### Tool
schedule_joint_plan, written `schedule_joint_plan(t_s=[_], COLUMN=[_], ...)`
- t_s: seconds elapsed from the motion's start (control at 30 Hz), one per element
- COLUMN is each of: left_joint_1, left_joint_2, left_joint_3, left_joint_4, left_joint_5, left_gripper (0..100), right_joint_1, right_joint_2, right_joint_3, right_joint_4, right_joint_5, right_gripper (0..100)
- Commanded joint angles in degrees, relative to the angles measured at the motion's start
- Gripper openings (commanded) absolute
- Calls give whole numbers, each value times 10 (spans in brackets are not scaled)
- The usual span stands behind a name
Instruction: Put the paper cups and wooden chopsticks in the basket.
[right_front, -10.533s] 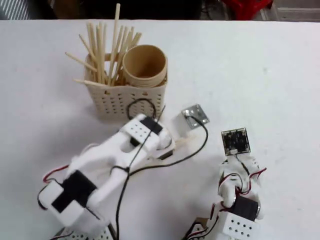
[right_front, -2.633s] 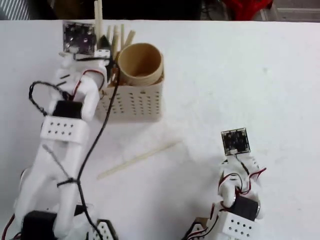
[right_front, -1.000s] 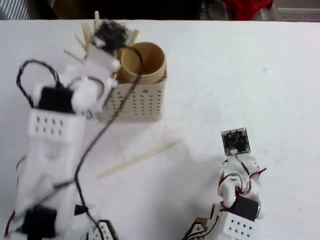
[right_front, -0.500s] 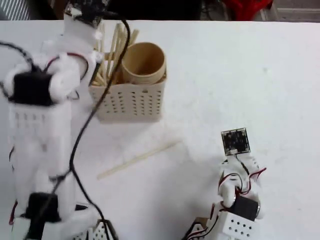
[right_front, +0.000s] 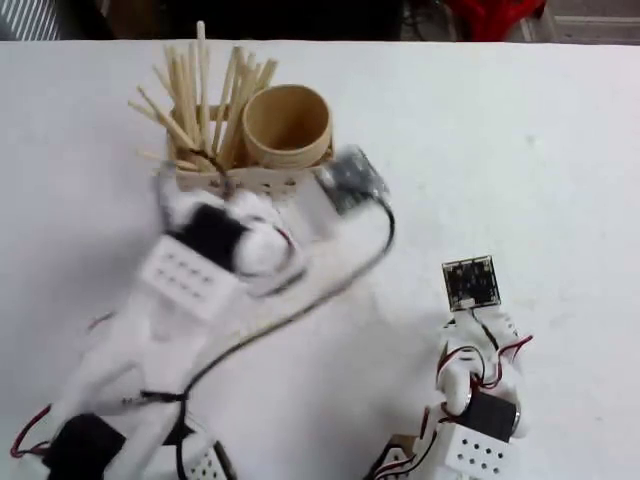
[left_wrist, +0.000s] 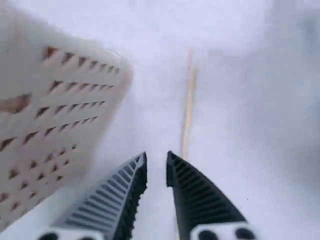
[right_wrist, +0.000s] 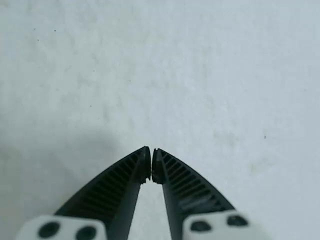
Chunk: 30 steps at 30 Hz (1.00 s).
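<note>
While one chopstick (left_wrist: 188, 105) lies loose: we judge pickup the step.
Left hand (left_wrist: 156, 157): apart, must straddle it.
Right hand (right_wrist: 151, 154): together.

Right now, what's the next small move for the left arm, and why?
Probably part the left gripper a little wider and ease it down over the loose chopstick. That stick lies on the table beside the basket, just ahead of the jaws, which stand only narrowly apart and hold nothing.
</note>
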Motion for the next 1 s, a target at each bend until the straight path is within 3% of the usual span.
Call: schedule_joint_plan(t_s=[0.0, 0.1, 0.37, 0.5, 0.6, 0.77, 0.97], left_joint_1=[5, -6, -9, -14, -14, -11, -8], left_joint_2=[23, 89, 304, 341, 359, 364, 360], left_joint_3=[129, 141, 50, -2, -16, -25, -24], left_joint_4=[-173, -233, -217, -153, -145, -135, -134], left_joint_5=[-18, -18, -16, -18, -14, -14, -14], left_gripper=[145, 163, 162, 161, 146, 15, 23], right_joint_1=[4, 4, 4, 4, 4, 4, 4], right_joint_2=[-5, -5, -5, -5, -5, -5, -5], right_joint_3=[4, 4, 4, 4, 4, 4, 4], right_joint_4=[1, 1, 1, 1, 1, 1, 1], right_joint_5=[2, 2, 2, 2, 2, 2, 2], right_gripper=[25, 25, 25, 25, 25, 25, 25])
